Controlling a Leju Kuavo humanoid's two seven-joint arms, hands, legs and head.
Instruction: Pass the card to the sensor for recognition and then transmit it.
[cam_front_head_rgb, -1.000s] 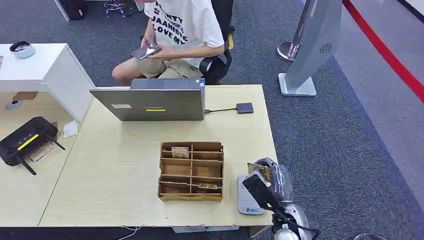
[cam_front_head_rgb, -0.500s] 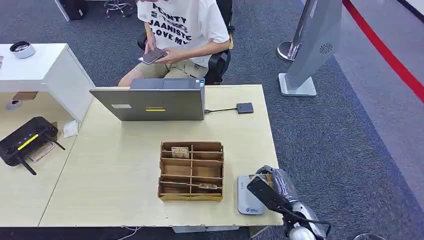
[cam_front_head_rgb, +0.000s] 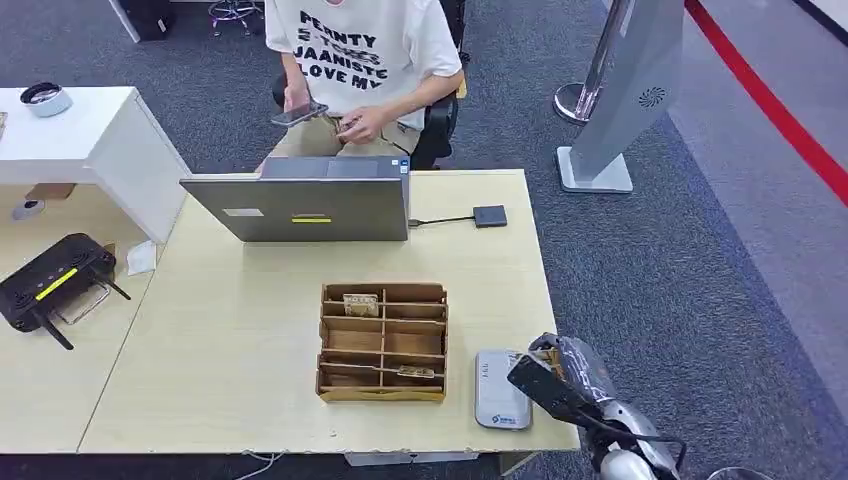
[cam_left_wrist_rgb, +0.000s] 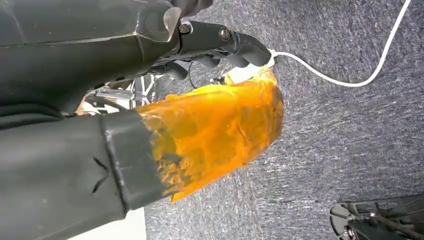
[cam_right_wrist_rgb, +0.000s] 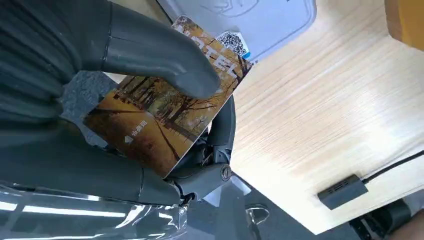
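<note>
My right hand hovers at the table's front right corner, just right of the grey card sensor. It pinches a card printed with autumn trees, the thumb pressing on its face. In the right wrist view the sensor lies just past the card's far edge, apart from it. My left hand hangs over grey carpet with an orange-wrapped thumb and holds nothing.
A cardboard divider box holding a few cards stands left of the sensor. Behind it are a laptop and a small dark hub on a cable. A person sits beyond the table with a phone. A black router lies far left.
My right hand with the card has drawn back to the right, off the sensor, which now lies mostly uncovered. The seated person has shifted.
</note>
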